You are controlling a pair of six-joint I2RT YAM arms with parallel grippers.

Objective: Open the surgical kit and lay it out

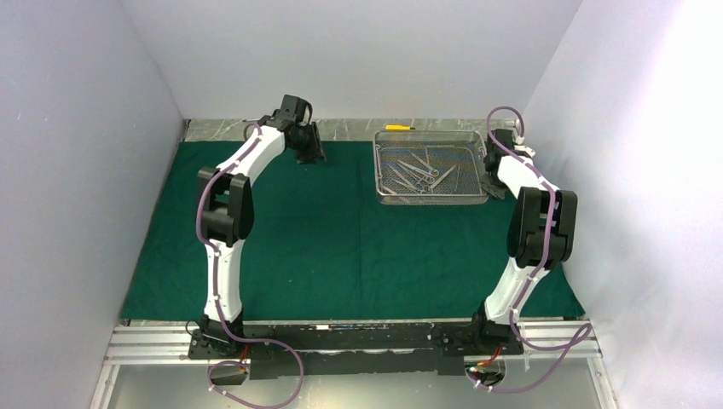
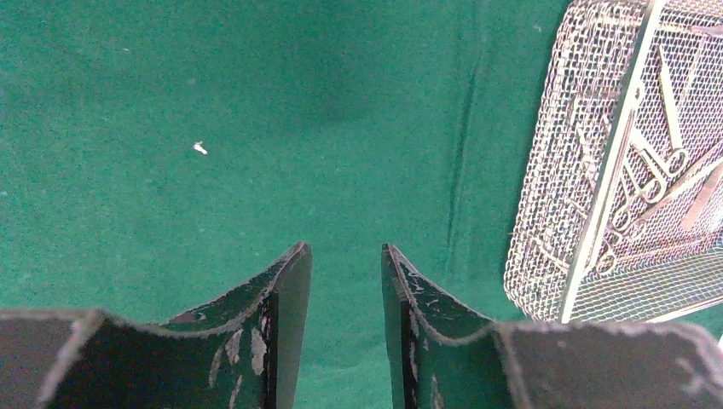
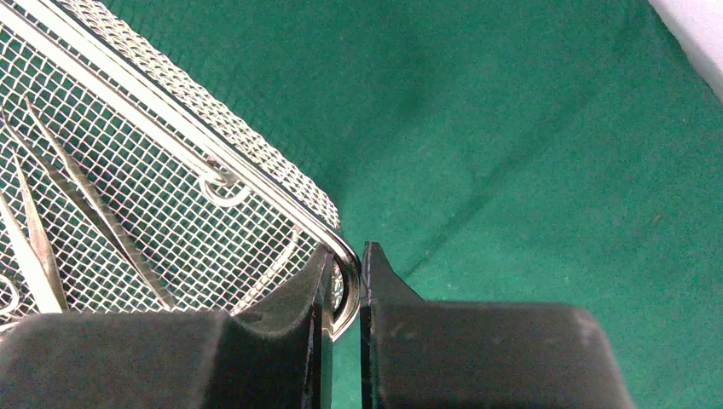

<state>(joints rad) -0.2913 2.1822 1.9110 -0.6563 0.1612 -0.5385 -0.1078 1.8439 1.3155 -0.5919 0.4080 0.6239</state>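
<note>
The dark green cloth [image 1: 341,247] lies spread flat over the table. At its back right stands the silver wire-mesh tray [image 1: 378,175], holding several slim steel instruments [image 1: 422,170]. My right gripper [image 3: 348,251] is shut on the rim at the tray's corner [image 3: 337,234], one finger inside the mesh wall and one outside. Tweezers [image 3: 77,187] lie on the mesh beside it. My left gripper [image 2: 345,251] hangs open over bare cloth [image 2: 256,128], with nothing between its fingers. The tray [image 2: 546,213] is off to its right, apart from it. From above, the left gripper [image 1: 311,153] is near the cloth's back edge.
A yellow object [image 1: 397,128] lies behind the tray on the grey strip of table. White walls close in on the left, back and right. A small white speck [image 2: 199,148] sits on the cloth, and a crease [image 2: 465,145] runs near the tray.
</note>
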